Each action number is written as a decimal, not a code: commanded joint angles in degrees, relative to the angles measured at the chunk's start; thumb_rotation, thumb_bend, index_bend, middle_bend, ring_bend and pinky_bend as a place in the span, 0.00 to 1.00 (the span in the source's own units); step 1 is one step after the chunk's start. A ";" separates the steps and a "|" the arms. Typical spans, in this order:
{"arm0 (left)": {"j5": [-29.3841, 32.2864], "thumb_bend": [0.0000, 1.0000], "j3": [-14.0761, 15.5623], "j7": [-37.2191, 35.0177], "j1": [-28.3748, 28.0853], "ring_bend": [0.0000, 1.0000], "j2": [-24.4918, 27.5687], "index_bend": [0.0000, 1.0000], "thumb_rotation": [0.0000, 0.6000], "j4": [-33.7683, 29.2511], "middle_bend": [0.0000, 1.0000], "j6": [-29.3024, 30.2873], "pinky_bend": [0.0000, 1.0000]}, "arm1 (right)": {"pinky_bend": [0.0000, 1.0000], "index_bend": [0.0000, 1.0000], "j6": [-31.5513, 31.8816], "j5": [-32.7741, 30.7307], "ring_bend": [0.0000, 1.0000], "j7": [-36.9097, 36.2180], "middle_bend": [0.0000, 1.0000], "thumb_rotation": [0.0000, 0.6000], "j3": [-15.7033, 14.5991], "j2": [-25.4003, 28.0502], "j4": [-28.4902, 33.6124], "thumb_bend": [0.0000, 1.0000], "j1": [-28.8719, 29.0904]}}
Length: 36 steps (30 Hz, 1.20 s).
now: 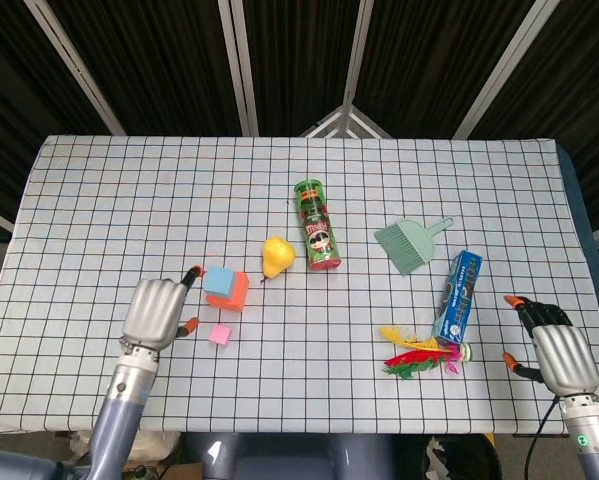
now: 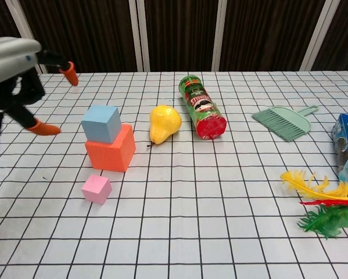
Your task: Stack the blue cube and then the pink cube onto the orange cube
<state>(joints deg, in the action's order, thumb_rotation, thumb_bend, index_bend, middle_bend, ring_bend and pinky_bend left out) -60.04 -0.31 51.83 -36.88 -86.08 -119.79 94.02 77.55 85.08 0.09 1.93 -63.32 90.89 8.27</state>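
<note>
Looking toward the worktop's front-left corner, I see the pale blue foam-like cube sitting slightly skewed on the bigger orange cube, and the small pink cube on the cloth just in front. My left robot hand hovers released, fingers spread, beside the stack; the right robot hand idles, fingers apart, holding nothing. Pink looks light and stiff; I'd pinch opposite side faces, gently.

Bright, even light falls from above on the checked tablecloth — shadows are soft and short, tucked close under each object. No glare to speak of. Behind the table everything drops to near black. Both views are sharp — grid lines bend slightly toward the chest view's edges.
</note>
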 commanded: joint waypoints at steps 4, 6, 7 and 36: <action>-8.75 0.22 10.09 -7.14 7.33 0.68 6.68 0.32 1.00 -0.82 0.93 -1.34 0.77 | 0.19 0.17 0.13 0.18 0.22 0.60 0.20 1.00 -0.06 -0.04 0.44 0.30 0.00; -7.95 0.22 10.28 -7.16 7.66 0.68 5.83 0.32 1.00 0.92 0.93 -3.33 0.77 | 0.19 0.18 0.10 0.09 0.22 0.74 0.20 1.00 -0.09 -0.02 0.53 0.30 -0.04; -7.03 0.22 10.37 -6.99 7.63 0.68 5.10 0.32 1.00 1.86 0.93 -4.91 0.77 | 0.19 0.17 0.12 0.10 0.22 0.71 0.20 1.00 -0.11 0.02 0.59 0.30 -0.07; 2.09 0.22 0.23 8.39 6.49 0.68 -11.30 0.28 1.00 14.17 0.93 -13.03 0.77 | 0.19 0.18 -0.08 0.05 0.22 -1.72 0.20 1.00 -0.05 0.40 -0.41 0.30 -0.06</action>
<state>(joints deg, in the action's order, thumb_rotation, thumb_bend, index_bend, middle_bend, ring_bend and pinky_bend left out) -58.94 0.77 59.42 -29.92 -96.60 -106.46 81.67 77.47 85.12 -1.62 1.88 -62.93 90.48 8.21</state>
